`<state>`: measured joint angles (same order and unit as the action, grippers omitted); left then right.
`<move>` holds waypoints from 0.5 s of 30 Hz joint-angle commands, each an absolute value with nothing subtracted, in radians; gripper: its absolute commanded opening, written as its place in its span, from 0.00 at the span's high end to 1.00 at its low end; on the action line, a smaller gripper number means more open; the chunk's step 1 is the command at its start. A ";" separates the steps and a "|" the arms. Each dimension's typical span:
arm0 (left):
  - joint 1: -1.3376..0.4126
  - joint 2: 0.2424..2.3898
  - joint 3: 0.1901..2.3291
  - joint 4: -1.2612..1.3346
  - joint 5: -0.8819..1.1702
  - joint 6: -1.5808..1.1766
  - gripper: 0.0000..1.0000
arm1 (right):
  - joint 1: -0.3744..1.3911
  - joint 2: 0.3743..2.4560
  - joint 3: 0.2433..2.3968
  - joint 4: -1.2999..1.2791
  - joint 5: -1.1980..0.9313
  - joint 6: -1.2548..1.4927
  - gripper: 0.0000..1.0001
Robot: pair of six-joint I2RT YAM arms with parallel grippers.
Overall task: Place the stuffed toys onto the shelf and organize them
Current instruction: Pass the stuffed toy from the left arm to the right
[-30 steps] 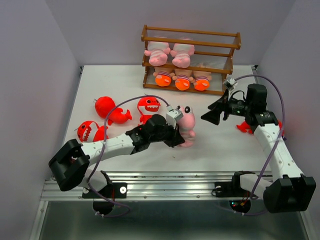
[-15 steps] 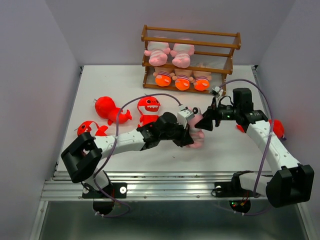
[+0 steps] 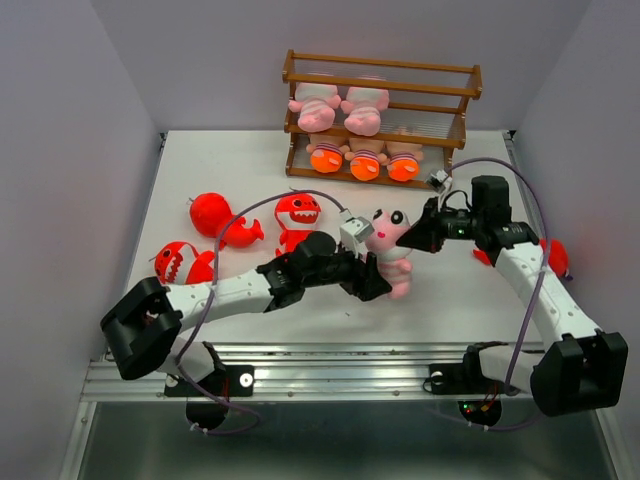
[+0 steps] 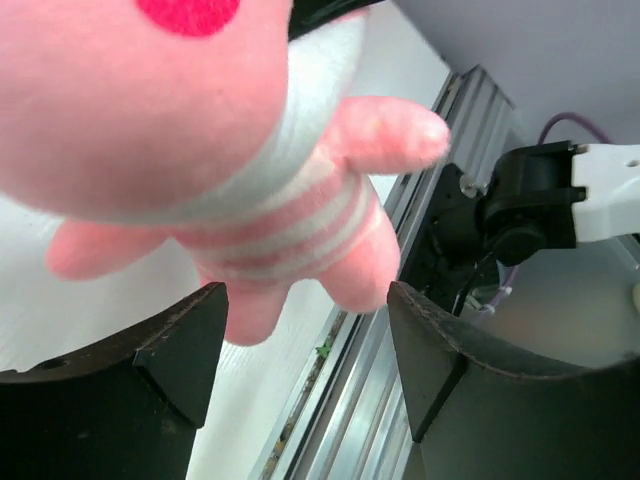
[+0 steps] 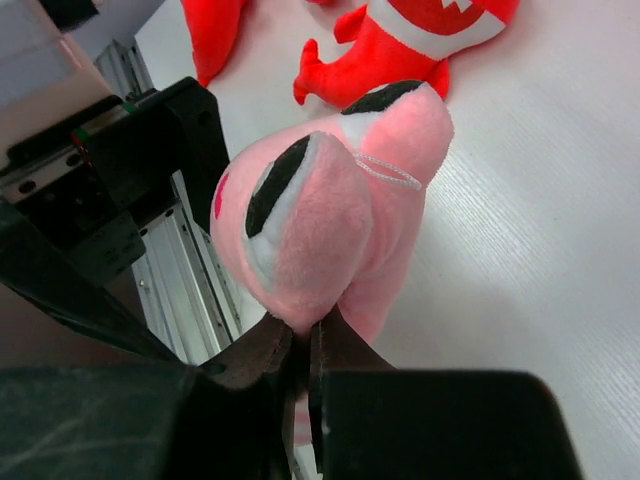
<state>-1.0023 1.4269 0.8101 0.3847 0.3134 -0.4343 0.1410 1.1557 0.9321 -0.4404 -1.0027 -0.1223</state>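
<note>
Your left gripper [image 3: 366,278] sat at the 7 o'clock of the pink striped toy [image 3: 390,245]. Its jaws were spread wide either side of the legs, not pressing them. The toy was at mid-table [image 3: 250,160], its long axis running 12 to 6, head at 12. Your right gripper [image 3: 413,236], at its 3 o'clock, was pinched closed on the head, so I judged it the arm to carry toward the shelf [image 3: 380,66] at 12 o'clock.

overhead from behind, both wrists close-up, likely sharing pink toy [image 3: 388,240]
</note>
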 commanded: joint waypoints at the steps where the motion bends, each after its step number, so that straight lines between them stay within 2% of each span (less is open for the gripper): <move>1: -1.005 1.313 0.715 0.636 0.270 -0.526 0.21 | 0.080 1.153 0.974 -0.402 -1.120 -0.051 0.99; 2: -1.002 1.305 0.695 0.658 0.259 -0.537 0.21 | 0.069 1.160 0.979 -0.400 -1.152 -0.031 0.99; 3: -1.000 1.296 0.681 0.678 0.250 -0.564 0.16 | 0.058 1.166 0.983 -0.399 -1.169 -0.019 0.99; 8: -0.996 1.276 0.592 0.813 0.218 -0.643 0.11 | 0.014 1.189 1.018 -0.391 -1.226 0.055 0.99; 15: -0.996 1.350 0.531 1.011 0.221 -0.762 0.11 | -0.037 1.178 1.043 -0.299 -1.249 0.213 0.99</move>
